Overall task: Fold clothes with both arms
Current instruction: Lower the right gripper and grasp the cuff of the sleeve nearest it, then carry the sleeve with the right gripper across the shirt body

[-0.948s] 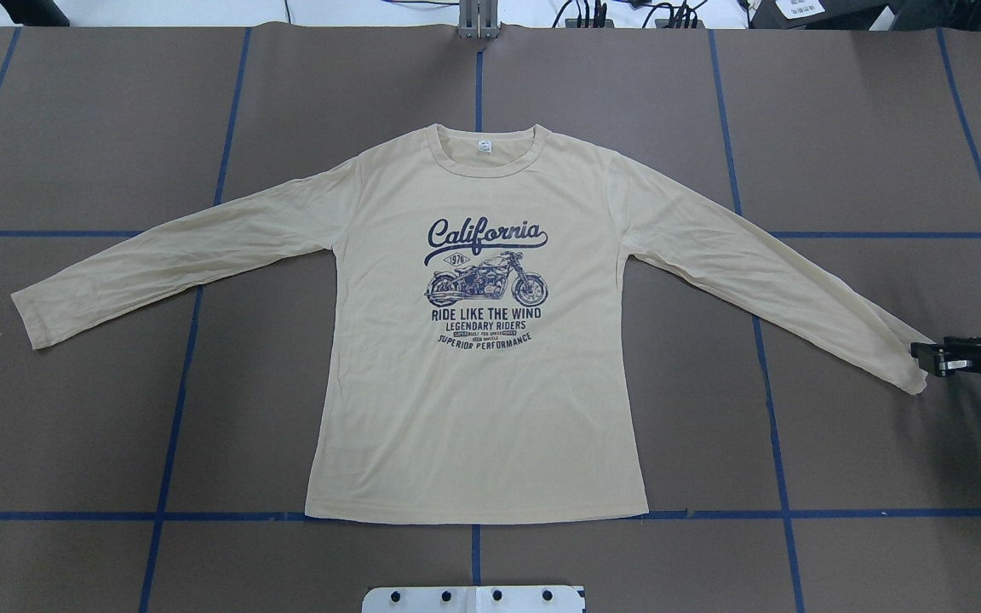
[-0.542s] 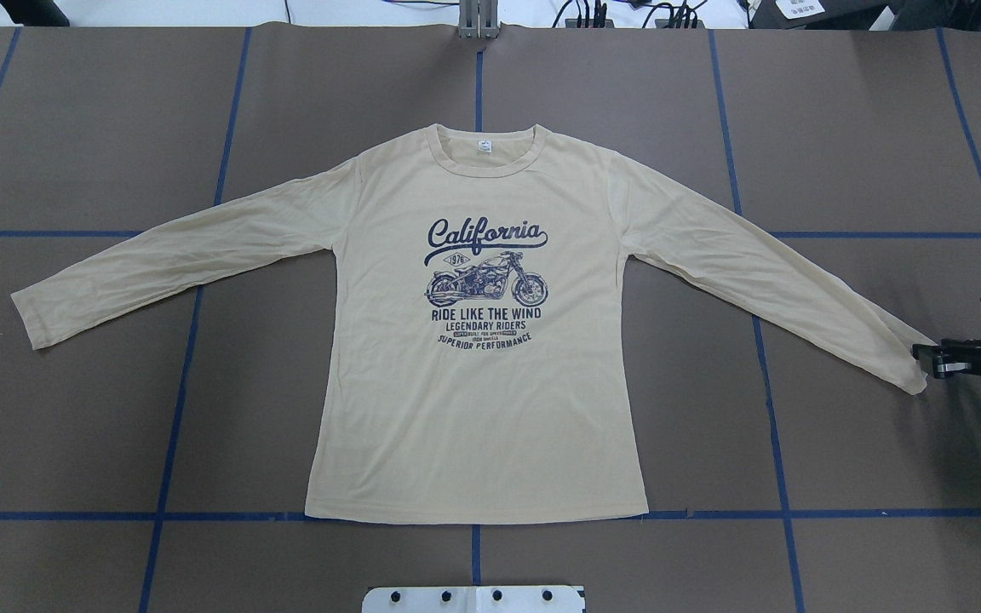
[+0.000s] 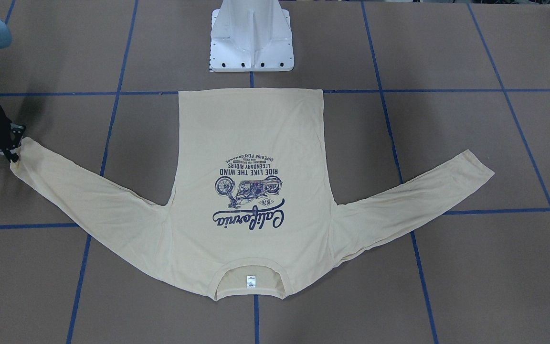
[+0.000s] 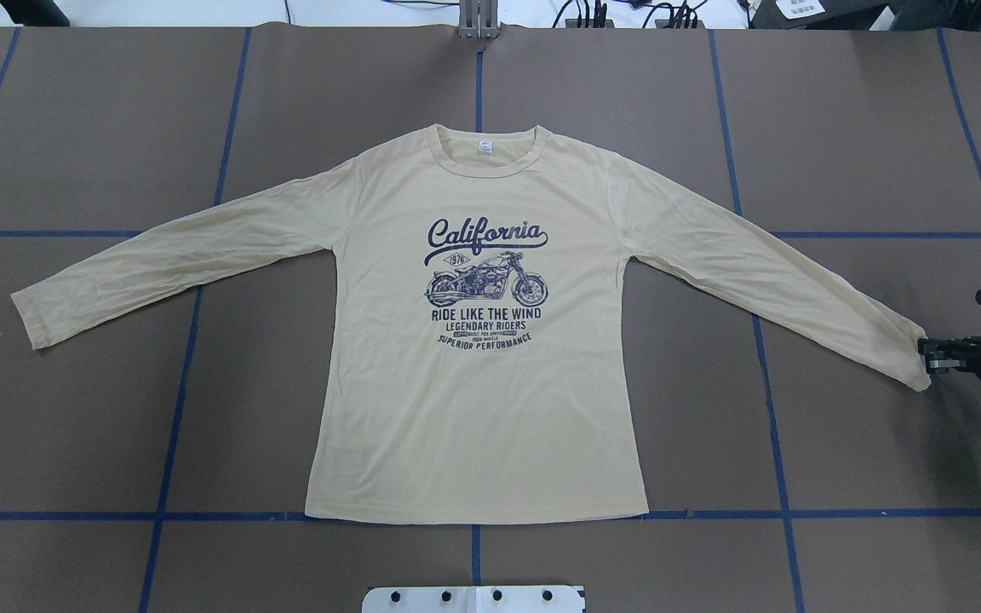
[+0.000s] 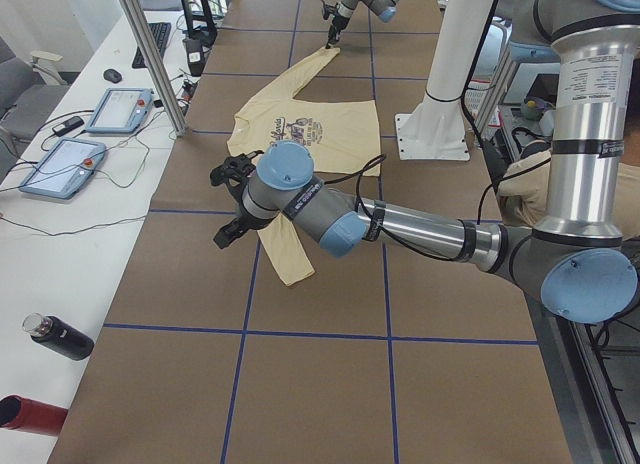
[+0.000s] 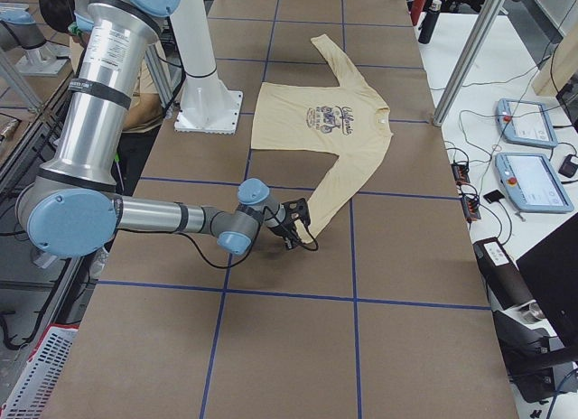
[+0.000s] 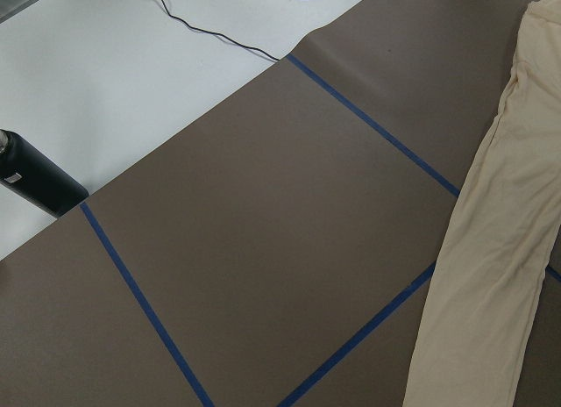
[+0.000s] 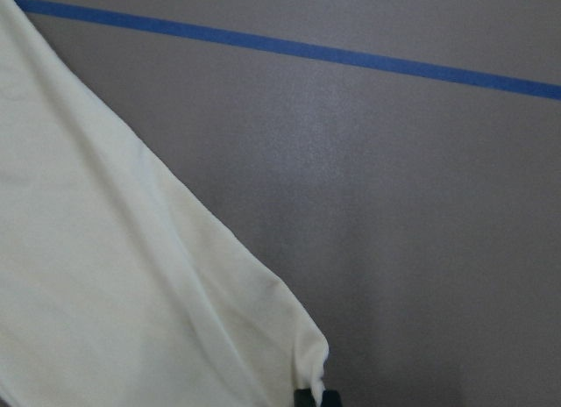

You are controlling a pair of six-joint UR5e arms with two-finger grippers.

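The cream-yellow long-sleeved T-shirt (image 4: 473, 383) lies flat with the navy "California" print up, collar at the far side and both sleeves spread out. My right gripper (image 4: 925, 353) is low on the table at the shirt's right cuff (image 4: 912, 362) and is shut on the cuff's corner. It also shows in the front view (image 3: 12, 155), and the pinched corner (image 8: 307, 372) shows in the right wrist view. My left gripper (image 5: 228, 199) shows only in the exterior left view, above the table beside the left sleeve (image 7: 491, 275). It is open.
The white pedestal base (image 3: 252, 38) stands at the near side behind the hem. Blue tape lines (image 4: 175, 409) cross the brown table. A black bottle (image 7: 35, 174), a red bottle (image 5: 20, 412) and teach pendants (image 5: 120, 109) sit on the white side table beyond the table's far edge.
My right gripper has just closed on the right cuff. The rest of the shirt has not moved.
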